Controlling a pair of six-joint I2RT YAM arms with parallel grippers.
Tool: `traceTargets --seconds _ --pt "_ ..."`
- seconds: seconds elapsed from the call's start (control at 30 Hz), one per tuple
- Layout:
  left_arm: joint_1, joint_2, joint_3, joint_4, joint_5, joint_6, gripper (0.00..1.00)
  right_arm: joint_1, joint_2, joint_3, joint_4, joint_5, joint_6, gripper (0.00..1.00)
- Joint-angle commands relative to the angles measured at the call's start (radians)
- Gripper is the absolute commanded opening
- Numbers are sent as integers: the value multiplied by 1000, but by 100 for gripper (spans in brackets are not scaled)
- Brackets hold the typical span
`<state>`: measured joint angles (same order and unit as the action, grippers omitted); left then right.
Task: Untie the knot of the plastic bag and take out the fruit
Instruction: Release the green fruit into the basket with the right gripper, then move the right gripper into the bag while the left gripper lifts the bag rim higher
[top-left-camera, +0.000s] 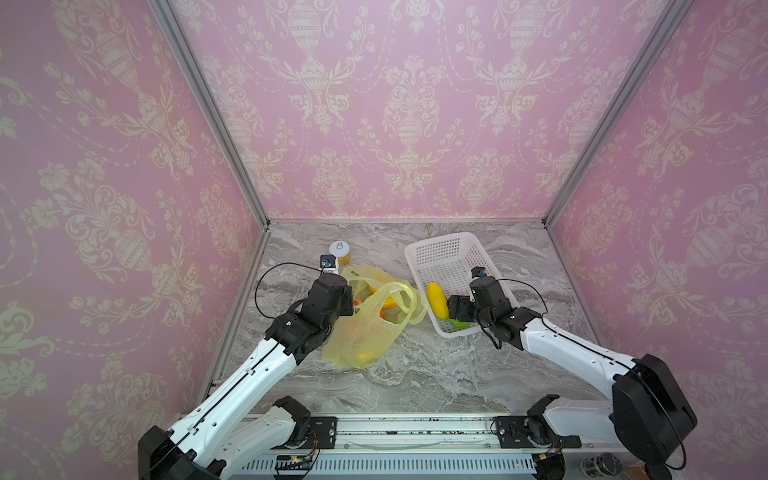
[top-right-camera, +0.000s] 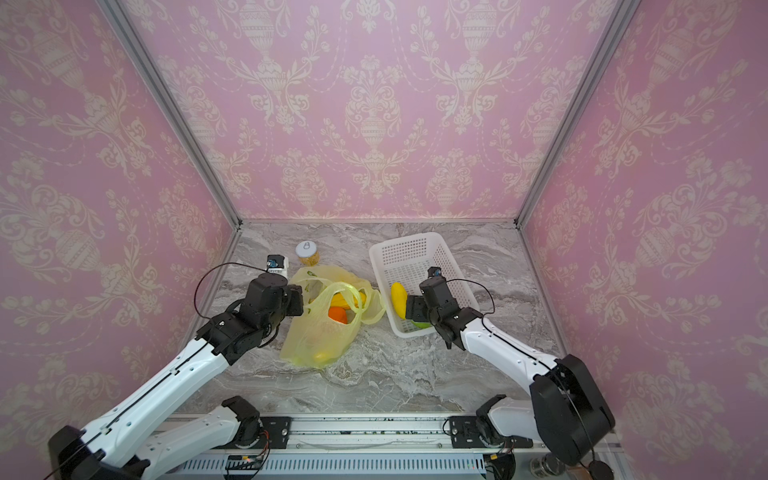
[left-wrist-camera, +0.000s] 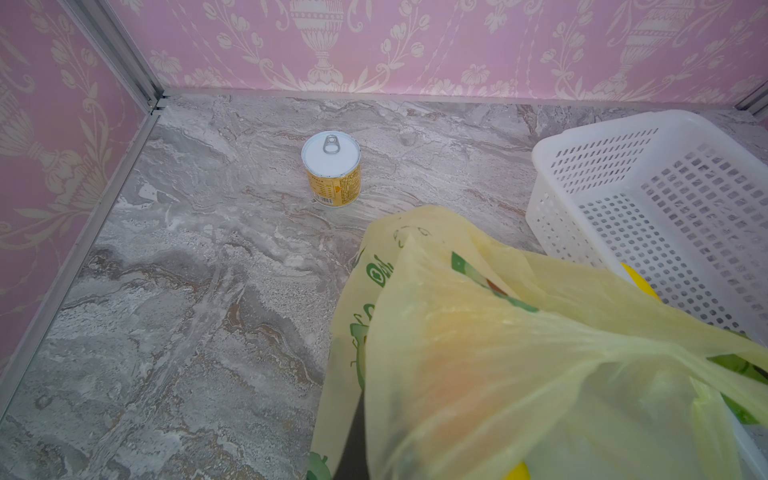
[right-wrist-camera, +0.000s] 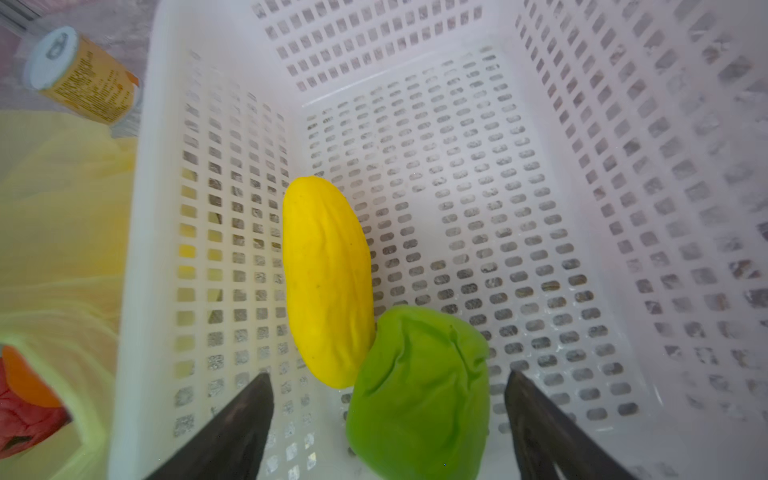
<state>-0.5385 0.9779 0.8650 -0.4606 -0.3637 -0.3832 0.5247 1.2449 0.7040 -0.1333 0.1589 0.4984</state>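
Left hand (top-right-camera: 306, 307) pinches plastic bag (top-right-camera: 320, 336); right hand (right-wrist-camera: 388, 376) spread above green fruit (right-wrist-camera: 419, 399).

plastic bag (top-left-camera: 365, 332): translucent yellow-green, with small green printed marks
long fruit (right-wrist-camera: 328, 282): bright yellow, plain
bumpy fruit (right-wrist-camera: 419, 390): vivid green
fruit in the bag (top-right-camera: 337, 314): orange
basket (top-left-camera: 440, 253): white, a grid of holes
can (left-wrist-camera: 331, 168): white lid, gold-yellow label
table (top-left-camera: 415, 374): grey marble veining
walls (top-left-camera: 415, 104): pink — cream damask urns and flowers
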Motion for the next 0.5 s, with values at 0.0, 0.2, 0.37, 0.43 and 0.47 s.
traceTargets --seconds 0.0,0.2,0.37,0.43,0.47 --pt "11 8 0 -17 3 -5 0 47 -108 -24 -8 66 -16 88" --pt "12 19 2 -16 6 -5 0 213 -310 -26 3 119 -104 65" --pt "13 19 -3 -11 5 -6 0 355 -336 -31 121 67 -154 52" --pt "14 23 -2 -10 2 -3 0 394 -300 -17 152 58 -153 47" --pt "14 24 0 -11 2 -2 0 408 -273 -3 165 46 -152 44"
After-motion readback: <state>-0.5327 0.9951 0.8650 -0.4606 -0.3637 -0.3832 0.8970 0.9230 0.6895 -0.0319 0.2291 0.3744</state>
